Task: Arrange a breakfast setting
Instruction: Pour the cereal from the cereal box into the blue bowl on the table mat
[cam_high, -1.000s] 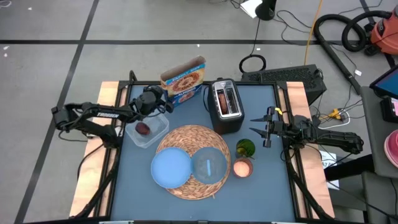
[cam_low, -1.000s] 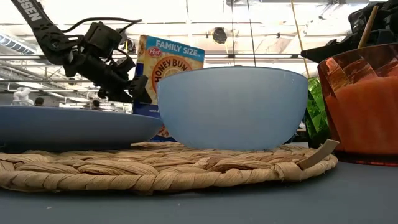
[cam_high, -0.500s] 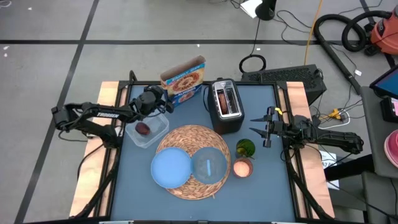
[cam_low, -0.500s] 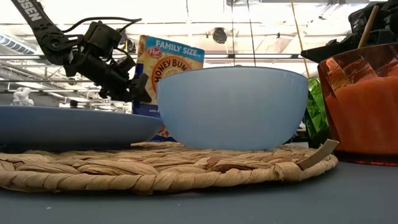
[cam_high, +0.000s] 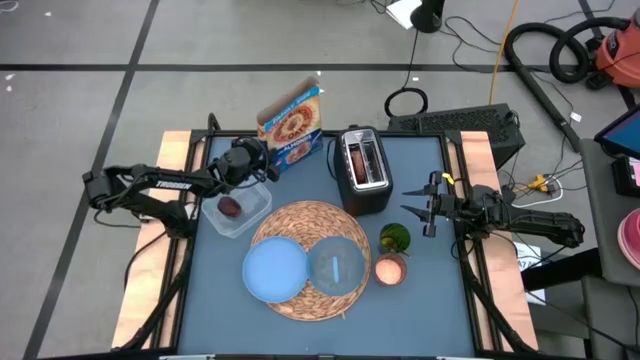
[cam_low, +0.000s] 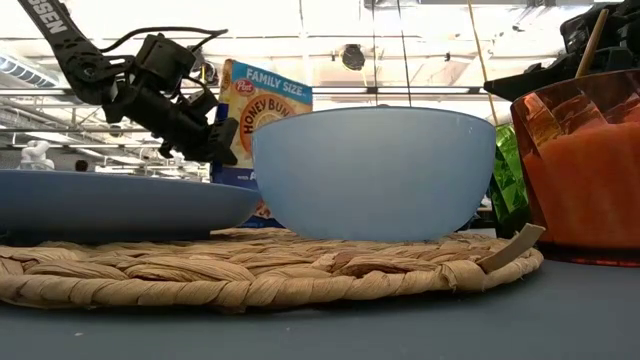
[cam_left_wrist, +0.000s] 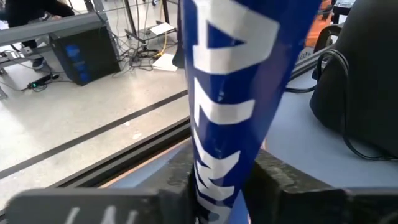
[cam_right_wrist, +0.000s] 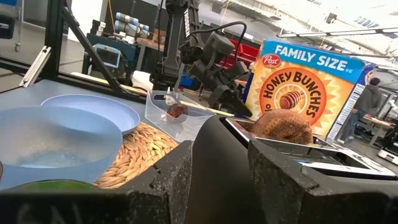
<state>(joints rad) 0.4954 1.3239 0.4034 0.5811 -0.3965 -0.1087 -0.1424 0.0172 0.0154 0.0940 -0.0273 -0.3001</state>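
Note:
The cereal box (cam_high: 292, 125) stands at the table's far side, left of the black toaster (cam_high: 362, 172). My left gripper (cam_high: 267, 163) reaches it from the left and is shut on it. A brown bagel (cam_right_wrist: 282, 126) sticks up out of a toaster slot. The straw mat (cam_high: 310, 215) carries the light-blue plate (cam_high: 273, 270) and the glass bowl (cam_high: 336, 262). The orange-pink cup (cam_high: 390, 268) stands right of the mat. A dark-red fruit (cam_high: 230, 207) lies in a clear tub (cam_high: 250, 215). My right gripper (cam_high: 428, 208) waits open at the right edge. My left gripper pinches the box's narrow blue side panel (cam_left_wrist: 217, 124) between its two fingers (cam_left_wrist: 273, 180), about halfway up the box's left edge (cam_low: 225, 130). The fingers come nearly level from the table's left. The box is upright and slightly tilted; the plate hides its foot.
A green object (cam_high: 395, 238) sits between the toaster and the cup. The tub lies just below my left arm. Bare blue table (cam_high: 430, 310) shows along the near edge and in the near right corner.
My left gripper has shut on the cereal box without shifting its place. The box has turned and tipped a little in the hold, so the high view now shows more of its printed front.

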